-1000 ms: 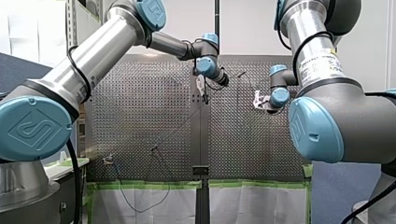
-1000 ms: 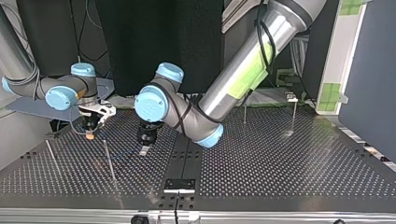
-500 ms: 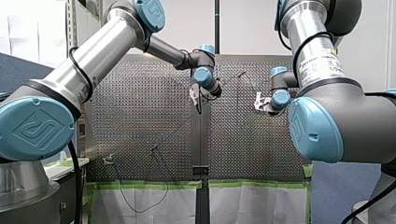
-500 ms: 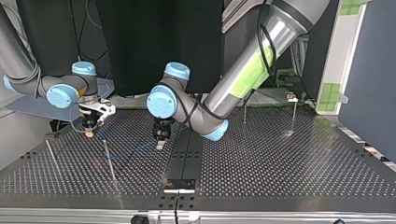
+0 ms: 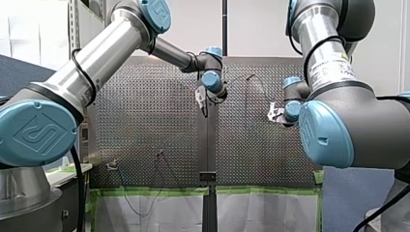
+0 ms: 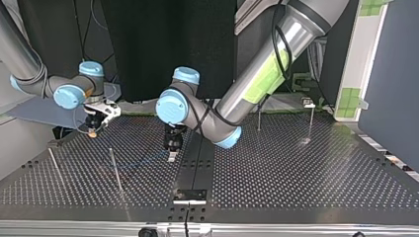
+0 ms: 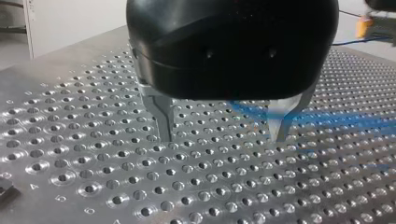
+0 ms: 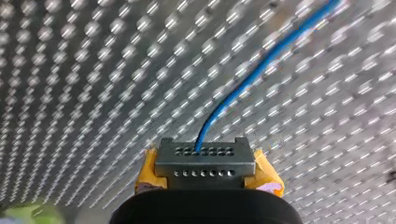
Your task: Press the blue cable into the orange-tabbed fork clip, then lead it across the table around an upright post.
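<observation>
Our right gripper (image 8: 205, 161) is clamped on a grey block at the blue cable's end. Its yellow pads (image 8: 267, 173) sit either side of the grey block, and the cable comes out of the block. From there it runs ahead of the jaws, low over the perforated table (image 6: 296, 177), bending gently to one side. Its long axis therefore points away from our right jaws and toward our left gripper (image 7: 222, 135).

Our left gripper hangs just above the table with its metal fingers (image 7: 162, 123) spread wide and nothing held. In the left wrist view the cable is a blurred blue streak on the table beyond the fingertips, lying crosswise to the jaws. It reaches from about the gap between them out past the finger on our right gripper's side. We cannot tell whether it lies truly inside the gap or just behind it.

We judge that the coming move turns on this crossing. The cable's axis runs across the left jaws' opening, so they would need to settle astride it before closing. Our left arm is nearer the free middle run, while our right arm has the end.

An upright post (image 6: 115, 170) stands between the two pairs of jaws, close to the cable's run. We cannot pick out the orange-tabbed fork clip in any view, so we cannot say whether the pressing is done.
</observation>
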Robot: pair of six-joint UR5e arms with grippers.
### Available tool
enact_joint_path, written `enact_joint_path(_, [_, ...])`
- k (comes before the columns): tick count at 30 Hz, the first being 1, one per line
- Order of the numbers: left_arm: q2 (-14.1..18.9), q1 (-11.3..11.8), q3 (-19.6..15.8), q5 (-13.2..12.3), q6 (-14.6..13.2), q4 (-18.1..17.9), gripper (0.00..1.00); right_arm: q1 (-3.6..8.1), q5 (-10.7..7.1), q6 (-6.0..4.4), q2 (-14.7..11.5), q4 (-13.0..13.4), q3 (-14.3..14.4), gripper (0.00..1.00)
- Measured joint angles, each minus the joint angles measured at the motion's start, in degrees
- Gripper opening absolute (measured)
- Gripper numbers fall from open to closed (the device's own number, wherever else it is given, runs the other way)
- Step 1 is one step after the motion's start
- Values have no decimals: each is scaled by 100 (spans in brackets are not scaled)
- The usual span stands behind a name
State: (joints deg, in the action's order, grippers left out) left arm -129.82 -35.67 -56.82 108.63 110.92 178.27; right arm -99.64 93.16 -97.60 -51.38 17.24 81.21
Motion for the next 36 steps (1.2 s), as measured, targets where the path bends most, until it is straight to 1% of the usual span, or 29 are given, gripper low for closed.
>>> enact_joint_path(5, [-1, -1, 4, 45, -16, -9, 100, 61, 103, -79, 122, 141, 94, 0])
enact_joint_path(13, [-1, 20, 18, 56, -1, -10, 100, 162, 135, -133, 168, 240, 109, 0])
enact_joint_path(20, [-1, 14, 133, 114, -1, 5, 100, 296, 167, -134, 191, 299, 118, 0])
enact_joint_path(24, [-2, 9, 172, 157, -14, 11, 100, 334, 202, -119, 266, 332, 137, 0])
enact_joint_path(27, [-2, 14, 180, 179, -17, 14, 100, 350, 227, -110, 385, 396, 184, 0])
enact_joint_path(30, [-2, 20, 182, 186, -18, 11, 100, 380, 230, -100, 526, 518, 282, 0])
enact_joint_path(33, [-2, 21, 183, 194, -18, 1, 100, 448, 225, -61, 678, 679, 382, 0])
enact_joint_path(36, [-2, 22, 186, 196, -18, -7, 100, 524, 217, 32, 756, 846, 438, 0])
